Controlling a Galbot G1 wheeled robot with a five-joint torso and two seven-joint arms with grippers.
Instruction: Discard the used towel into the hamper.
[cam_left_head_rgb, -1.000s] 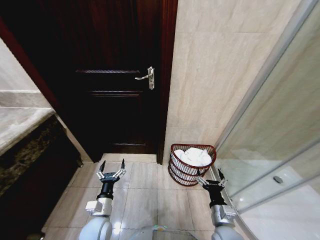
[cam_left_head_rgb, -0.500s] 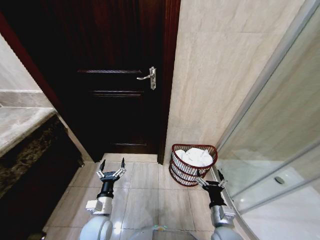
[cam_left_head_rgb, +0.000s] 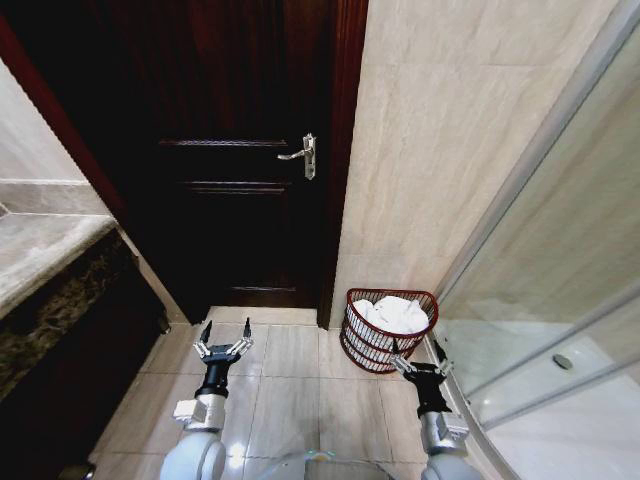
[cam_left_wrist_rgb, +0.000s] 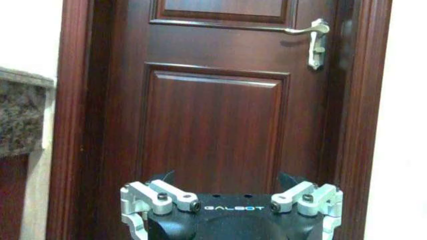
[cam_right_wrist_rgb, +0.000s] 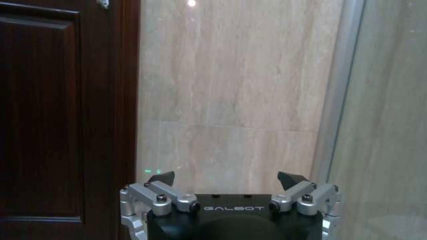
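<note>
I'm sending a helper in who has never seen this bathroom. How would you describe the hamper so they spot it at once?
Find the dark wooden door, then follow the tiled wall beside its handle side down to the floor. The hamper stands there in the corner, next to the glass shower screen. It is a small half-round red-brown wire basket with a white towel inside, the one loose thing on the floor.

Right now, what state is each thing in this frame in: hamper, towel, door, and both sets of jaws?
hamper: upright on the floor by the wall, open-topped, holding white cloth.
towel: white, bunched inside the hamper, piled to about its rim.
door: shut, lever handle level.
left gripper: jaws open, empty, held low above the floor tiles.
right gripper: jaws open, empty, held low just in front of the hamper.
</note>
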